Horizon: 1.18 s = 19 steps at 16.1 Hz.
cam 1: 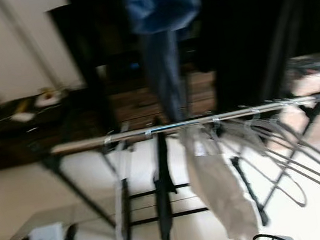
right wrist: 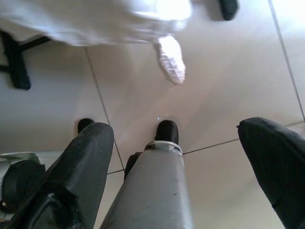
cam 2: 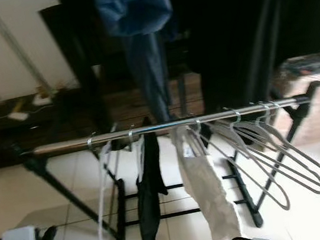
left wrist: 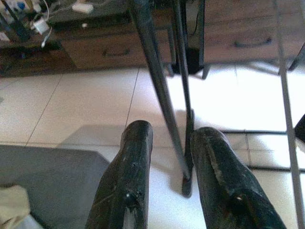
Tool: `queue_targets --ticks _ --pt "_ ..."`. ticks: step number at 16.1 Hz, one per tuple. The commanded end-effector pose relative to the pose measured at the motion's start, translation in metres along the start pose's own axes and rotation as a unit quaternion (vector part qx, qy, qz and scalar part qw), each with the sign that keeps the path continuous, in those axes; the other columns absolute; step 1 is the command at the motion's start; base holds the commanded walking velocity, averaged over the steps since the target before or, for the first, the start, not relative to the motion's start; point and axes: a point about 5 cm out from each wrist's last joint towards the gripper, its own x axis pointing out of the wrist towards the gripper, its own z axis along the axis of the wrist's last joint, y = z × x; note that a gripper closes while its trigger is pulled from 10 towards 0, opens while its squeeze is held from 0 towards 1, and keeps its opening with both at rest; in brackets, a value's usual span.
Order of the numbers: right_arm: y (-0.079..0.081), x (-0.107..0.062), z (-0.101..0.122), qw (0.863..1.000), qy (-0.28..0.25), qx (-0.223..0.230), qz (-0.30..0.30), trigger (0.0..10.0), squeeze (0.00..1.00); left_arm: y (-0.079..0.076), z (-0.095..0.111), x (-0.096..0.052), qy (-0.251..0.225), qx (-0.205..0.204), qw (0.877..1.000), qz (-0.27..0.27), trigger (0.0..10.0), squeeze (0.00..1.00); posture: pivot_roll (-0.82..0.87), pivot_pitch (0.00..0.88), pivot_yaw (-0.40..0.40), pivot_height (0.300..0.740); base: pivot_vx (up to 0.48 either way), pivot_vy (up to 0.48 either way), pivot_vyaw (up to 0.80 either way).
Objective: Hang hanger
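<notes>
Hangers (cam 2: pixel 272 152): grey wire, empty, bunched on the rail (cam 2: pixel 167 125) at centre right.
My left gripper (left wrist: pixel 171 191): fingers slightly apart, empty.
My right gripper (right wrist: pixel 190 167): spread wide, empty.

The left pincer (left wrist: pixel 167 186) has two thick, scuffed black fingers (left wrist: pixel 126 181). The right pincer (right wrist: pixel 188 167) has matte black fingers (right wrist: pixel 81 162); between them runs a grey tube.

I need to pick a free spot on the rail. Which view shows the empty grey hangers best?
The right eye view: the empty grey hangers show whole, bunched at the rail's right end. The left eye view shows them blurrier. Both wrist views point at the floor.
</notes>
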Motion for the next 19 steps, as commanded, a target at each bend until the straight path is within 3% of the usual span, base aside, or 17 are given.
queue_targets --ticks 1,5,10,12,13,17,19 --pt "-0.001 -0.001 -0.005 1.000 0.006 0.001 -0.002 10.0 0.00 -0.004 -0.008 0.004 0.009 0.004 1.000 -0.011 10.0 0.00 0.04 0.071 0.039 0.740 0.000 0.000 0.80" --pt "0.002 0.000 -0.004 1.000 0.004 0.005 0.001 10.0 0.00 -0.018 -0.042 0.026 0.082 0.020 0.995 -0.048 10.0 0.00 0.04 0.068 0.042 0.740 0.000 0.000 0.80" --pt "0.005 0.000 -0.003 1.000 0.002 0.022 0.003 10.0 0.00 -0.027 -0.082 0.050 0.186 0.022 0.981 -0.044 10.0 0.00 0.03 0.062 0.048 0.740 0.000 0.000 0.64" --pt "0.005 0.000 -0.003 1.000 0.003 0.020 0.004 10.0 0.00 -0.031 -0.094 0.049 0.219 0.032 0.974 -0.050 10.0 0.00 0.01 0.058 0.049 0.740 0.000 0.000 0.00" --pt "0.005 0.000 -0.003 1.000 0.003 0.017 0.005 10.0 0.00 -0.031 -0.115 0.041 0.269 0.040 0.961 -0.046 10.0 0.00 0.01 0.060 0.046 0.740 0.000 0.000 0.00" --pt "0.001 0.000 -0.005 1.000 0.006 0.003 0.001 10.0 0.00 -0.034 -0.131 0.031 0.306 0.032 0.951 -0.038 10.0 0.00 0.01 0.062 0.041 0.740 0.000 0.156 0.00" --pt "0.001 0.000 -0.005 1.000 0.006 -0.002 0.004 10.0 0.00 -0.039 -0.140 0.023 0.319 0.035 0.946 -0.044 10.0 0.00 0.01 0.064 0.041 0.740 0.000 0.306 0.80"
